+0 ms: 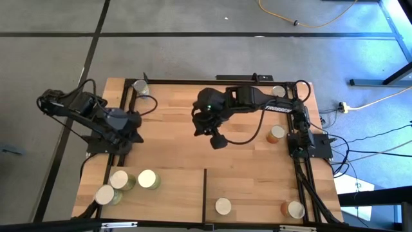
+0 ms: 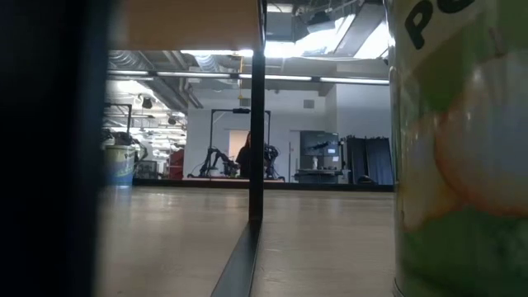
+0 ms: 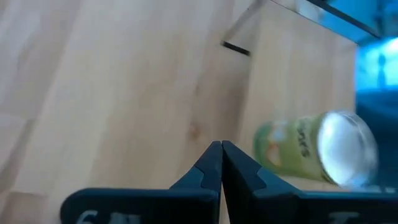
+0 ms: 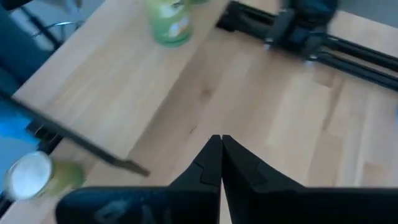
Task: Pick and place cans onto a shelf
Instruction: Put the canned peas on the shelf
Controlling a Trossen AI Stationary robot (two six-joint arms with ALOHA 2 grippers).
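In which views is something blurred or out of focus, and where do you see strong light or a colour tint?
Low view: the green can stands very close and out of focus, while bright ceiling lights glare behind it. Left wrist view: another green can is smeared, with a blue tint along one edge. Right wrist view: the cans and the table look soft. High view: sharp, though the floor turns bluish on one side.

- Bare tabletop (image 1: 174,135) lies open between both arms.
- On the shelf (image 1: 170,193), three cans (image 1: 147,178) crowd 8 o'clock; free board lies beside the divider (image 1: 205,189).
- An orange can (image 1: 276,133) stands at 3 o'clock, near the cables (image 1: 248,136).
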